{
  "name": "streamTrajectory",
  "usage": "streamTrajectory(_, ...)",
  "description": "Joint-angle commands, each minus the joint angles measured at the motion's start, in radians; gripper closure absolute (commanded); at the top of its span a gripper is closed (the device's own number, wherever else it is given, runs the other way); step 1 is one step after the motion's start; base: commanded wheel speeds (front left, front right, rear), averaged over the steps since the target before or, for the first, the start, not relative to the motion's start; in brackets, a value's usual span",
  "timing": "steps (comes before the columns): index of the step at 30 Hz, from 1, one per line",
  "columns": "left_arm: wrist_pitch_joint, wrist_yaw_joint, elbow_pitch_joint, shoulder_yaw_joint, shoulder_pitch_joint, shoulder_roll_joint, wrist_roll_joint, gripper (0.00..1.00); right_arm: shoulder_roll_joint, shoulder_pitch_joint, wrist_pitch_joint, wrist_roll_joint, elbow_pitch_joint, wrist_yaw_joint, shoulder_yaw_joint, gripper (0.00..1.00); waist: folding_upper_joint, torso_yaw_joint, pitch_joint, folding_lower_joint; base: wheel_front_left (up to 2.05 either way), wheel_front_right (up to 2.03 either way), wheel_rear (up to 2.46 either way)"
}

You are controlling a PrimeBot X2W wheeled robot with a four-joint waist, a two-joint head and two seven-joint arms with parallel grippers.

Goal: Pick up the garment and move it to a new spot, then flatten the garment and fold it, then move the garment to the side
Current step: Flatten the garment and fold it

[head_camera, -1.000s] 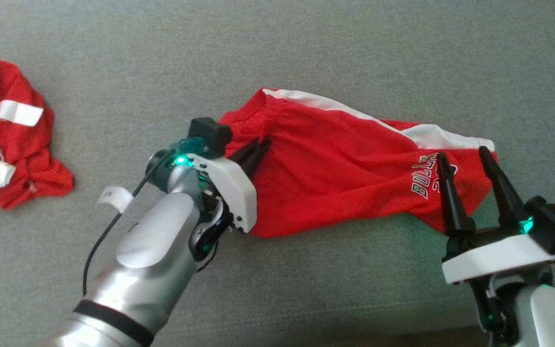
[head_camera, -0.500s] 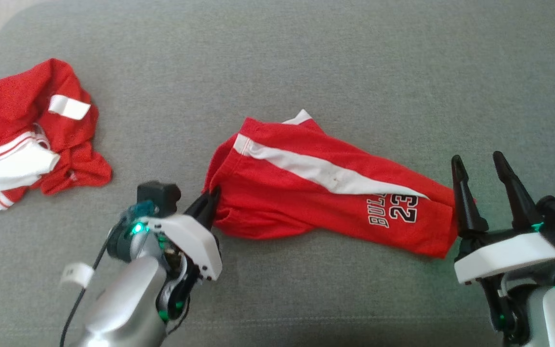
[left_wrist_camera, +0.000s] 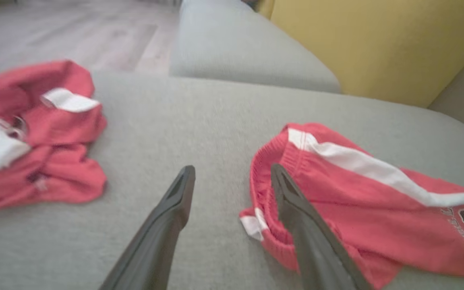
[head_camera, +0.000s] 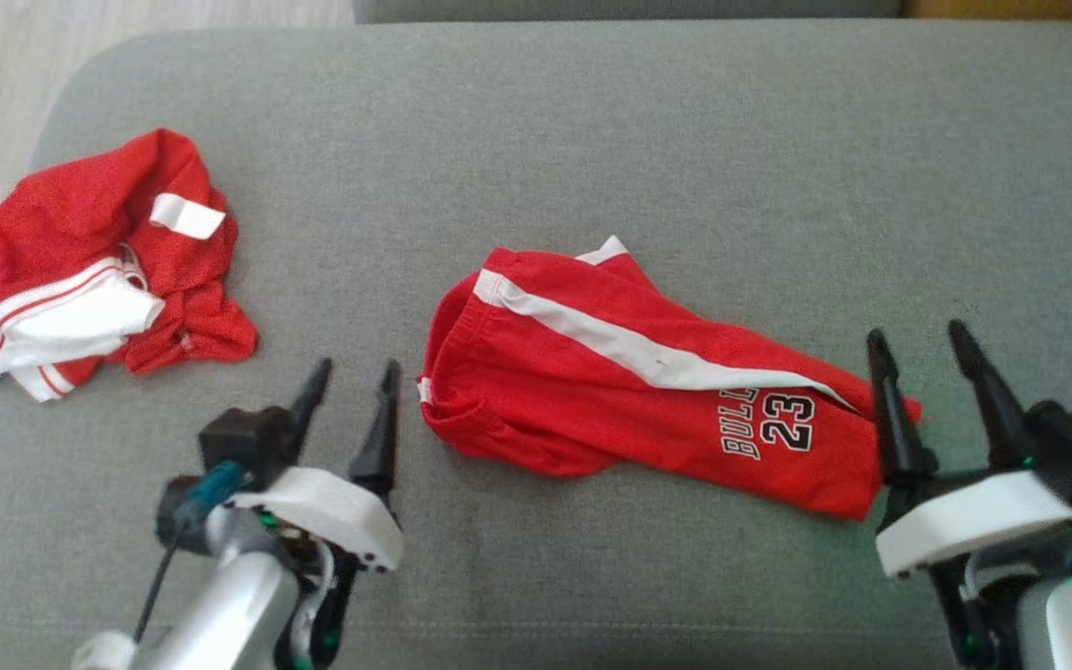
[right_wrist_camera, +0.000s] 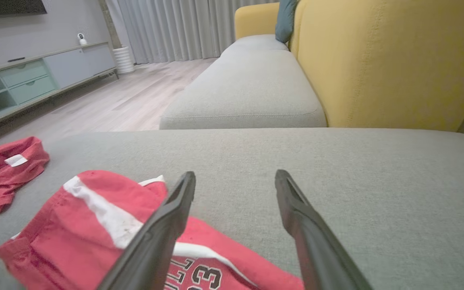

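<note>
The garment (head_camera: 629, 391) looks light and limp; pinch its waistband (head_camera: 448, 368) just beside the released left tool (head_camera: 356, 366), hem (head_camera: 857, 470) by the released right tool (head_camera: 916, 331).

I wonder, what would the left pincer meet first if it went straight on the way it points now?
Most likely the bare grey cushion; the open left pincer points just left of the red shorts, though depth is hard to judge.

The shorts (head_camera: 582, 409) are red, white-striped; the cushion (head_camera: 685, 140) is grey.
</note>
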Motion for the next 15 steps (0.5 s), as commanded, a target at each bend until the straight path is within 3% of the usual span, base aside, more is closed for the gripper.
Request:
streamTrajectory(1, -0.024, 0.031, -0.079, 0.061, -0.011, 0.042, 0.038, 0.0, -0.007, 0.003, 0.003, -0.006, -0.047, 0.004, 0.031, 0.0, 0.0, 0.008, -0.015, 0.0, 0.0, 0.0, 0.0)
streamTrajectory(8, -0.037, 0.116, -0.26, 0.141, 0.062, 0.124, 0.136, 0.0, -0.007, 0.066, 0.012, 0.005, -0.075, 0.004, 0.035, 0.0, 0.0, 0.017, -0.06, 0.0, 0.0, 0.0, 0.0)
streamTrajectory(15, -0.037, 0.147, -0.334, 0.181, 0.135, 0.172, 0.143, 0.0, -0.007, 0.091, 0.018, 0.014, -0.101, 0.004, 0.045, 0.0, 0.0, 0.017, -0.075, 0.0, 0.0, 0.0, 0.0)
